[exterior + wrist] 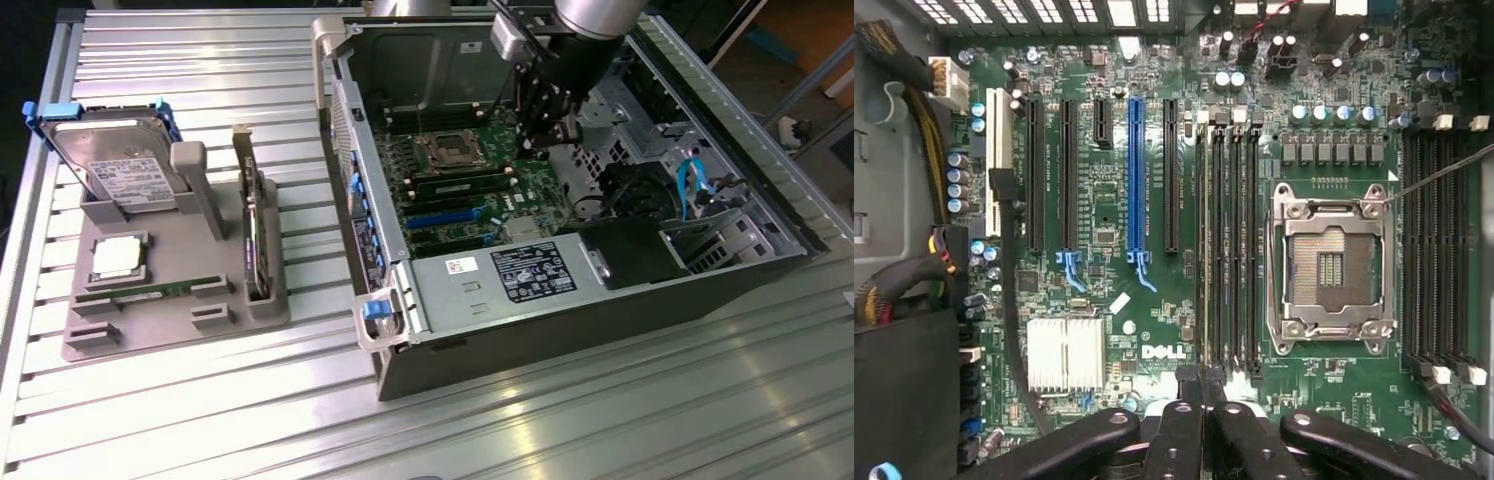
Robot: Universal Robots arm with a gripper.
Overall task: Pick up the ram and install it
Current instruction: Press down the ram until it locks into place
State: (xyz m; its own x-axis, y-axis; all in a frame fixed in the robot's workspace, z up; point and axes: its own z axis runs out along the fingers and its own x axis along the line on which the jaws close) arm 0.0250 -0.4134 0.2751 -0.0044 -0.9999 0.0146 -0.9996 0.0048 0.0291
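While the ram (pixel 147 292) stood in a slot on the motherboard, the claw (pixel 1204 398) was seen shut and empty over the slots (pixel 1237 250). Pick-up was judged done, and an opened claw would no longer be needed for it.

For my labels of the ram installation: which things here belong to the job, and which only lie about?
Job: gripper, shut; ram standing in a slot; motherboard; computer case.
Lying about: hard drive; processor chip; expansion card; grey holder.
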